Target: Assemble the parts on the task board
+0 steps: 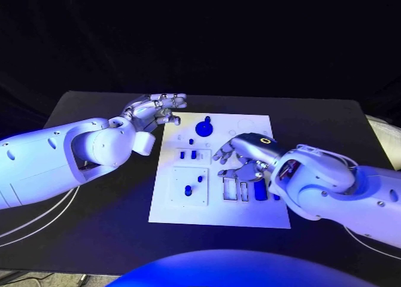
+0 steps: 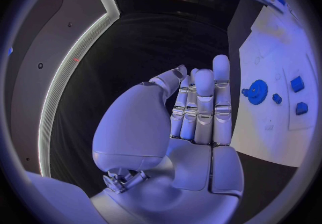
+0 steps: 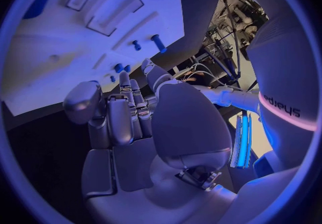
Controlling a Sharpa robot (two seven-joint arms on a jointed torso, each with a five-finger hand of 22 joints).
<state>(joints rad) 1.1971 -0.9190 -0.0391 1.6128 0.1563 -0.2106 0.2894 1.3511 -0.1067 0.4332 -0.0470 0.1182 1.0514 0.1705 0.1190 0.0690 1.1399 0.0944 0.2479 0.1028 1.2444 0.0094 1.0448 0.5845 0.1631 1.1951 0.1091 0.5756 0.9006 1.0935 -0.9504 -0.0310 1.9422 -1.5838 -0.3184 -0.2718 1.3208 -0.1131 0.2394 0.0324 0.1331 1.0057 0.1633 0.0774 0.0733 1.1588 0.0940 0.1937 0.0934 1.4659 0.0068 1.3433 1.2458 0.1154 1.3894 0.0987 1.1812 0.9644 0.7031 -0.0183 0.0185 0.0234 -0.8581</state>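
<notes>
Task board (image 1: 219, 212) lies mid-surface (image 1: 97, 215), white, carrying small blue parts. Blue gear (image 1: 204, 127) sits near the board's far end; long blue part (image 1: 259, 190) lies in a near-side slot. Left hand (image 1: 155, 109) hovers off the board's far left corner, fingers straight, holding nothing. Right hand (image 1: 242, 156) over board centre, fingers spread downward; it grips nothing.

surface: black table (image 1: 97, 209) | on it: white task board (image 1: 218, 212), lying flat mid-table
</notes>
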